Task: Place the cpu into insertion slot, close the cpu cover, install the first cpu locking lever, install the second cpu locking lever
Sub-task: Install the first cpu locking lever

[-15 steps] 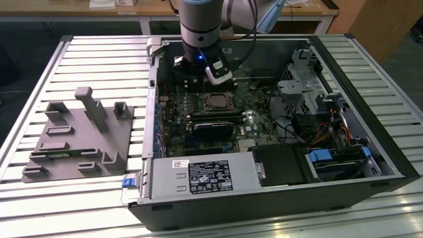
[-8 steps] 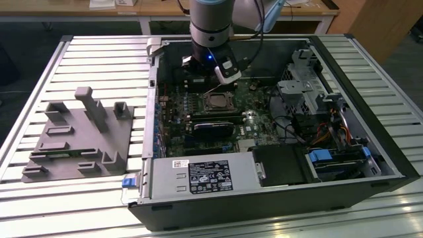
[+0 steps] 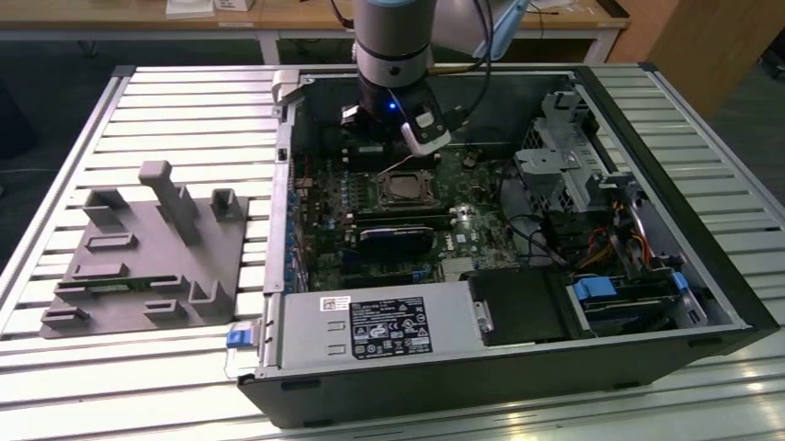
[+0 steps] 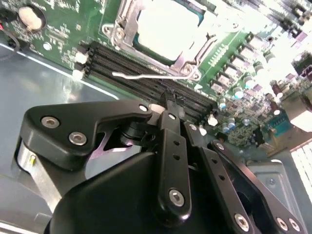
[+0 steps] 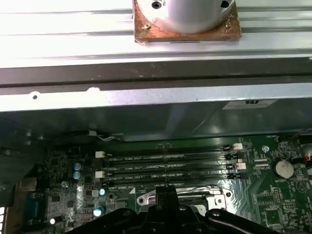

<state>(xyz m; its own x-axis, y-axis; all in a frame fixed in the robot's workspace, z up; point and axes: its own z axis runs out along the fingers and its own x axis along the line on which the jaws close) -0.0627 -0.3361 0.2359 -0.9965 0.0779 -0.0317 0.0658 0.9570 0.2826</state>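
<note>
The cpu (image 4: 165,23) lies with its pale silvery face up in the insertion slot (image 3: 405,189) on the green board. The silvery cpu cover (image 4: 183,57) frames it and looks folded down over it. A thin wire locking lever (image 4: 146,75) sticks out from the socket's edge across the black memory slots (image 4: 131,73). My gripper (image 4: 168,100) hovers over those memory slots just beside the socket, its black fingers (image 5: 168,195) pressed together with nothing visible between them. In the exterior view the gripper (image 3: 382,152) hangs just behind the socket inside the open computer case.
The case walls (image 3: 285,184) surround the board. A power supply (image 3: 374,326) and drive bays (image 3: 613,294) fill the near side, with cables (image 3: 540,239) on the exterior view's right. A grey fixture (image 3: 153,253) stands on the slatted table (image 3: 73,138) beside the case.
</note>
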